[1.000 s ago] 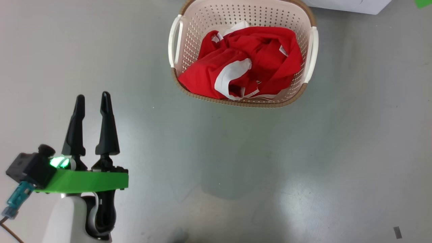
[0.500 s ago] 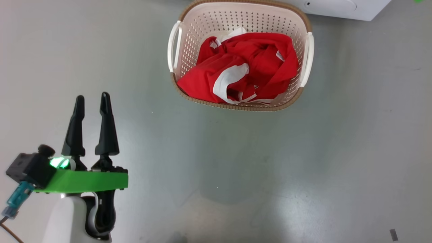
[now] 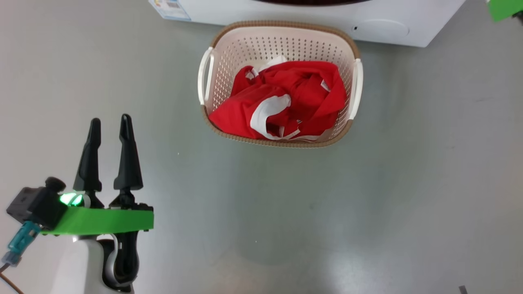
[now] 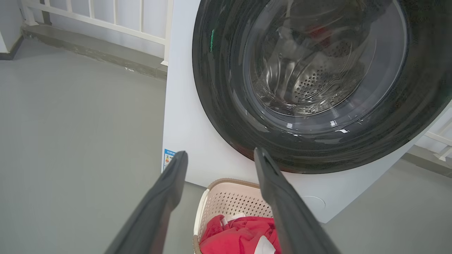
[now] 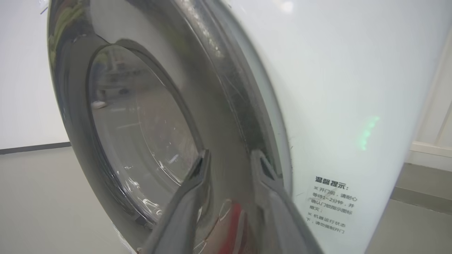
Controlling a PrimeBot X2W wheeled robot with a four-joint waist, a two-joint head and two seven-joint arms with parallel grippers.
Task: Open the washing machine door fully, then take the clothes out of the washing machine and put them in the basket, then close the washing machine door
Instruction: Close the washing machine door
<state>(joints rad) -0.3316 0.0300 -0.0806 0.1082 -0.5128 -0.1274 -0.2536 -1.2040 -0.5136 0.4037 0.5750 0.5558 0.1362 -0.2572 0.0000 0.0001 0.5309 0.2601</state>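
As the clothes [image 3: 302, 94] sit in the basket [image 3: 286, 23] and the washing machine door [image 4: 215, 88] looks shut, the narrowly parted right gripper [image 5: 230, 153] should back off; left gripper [image 3: 110, 119] wide, empty

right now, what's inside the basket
A heap of red clothes with white trim lies inside the basket. The heap covers the basket's floor, so anything beneath it cannot be seen.

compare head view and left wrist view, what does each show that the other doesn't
Head view: the whole basket with both white handles, and the left tool's green band. Left wrist view: the glossy black washing machine door, the steel drum behind its glass, a white railing. Both: the red clothes, the basket, the white washing machine and its blue label, the open left tool.
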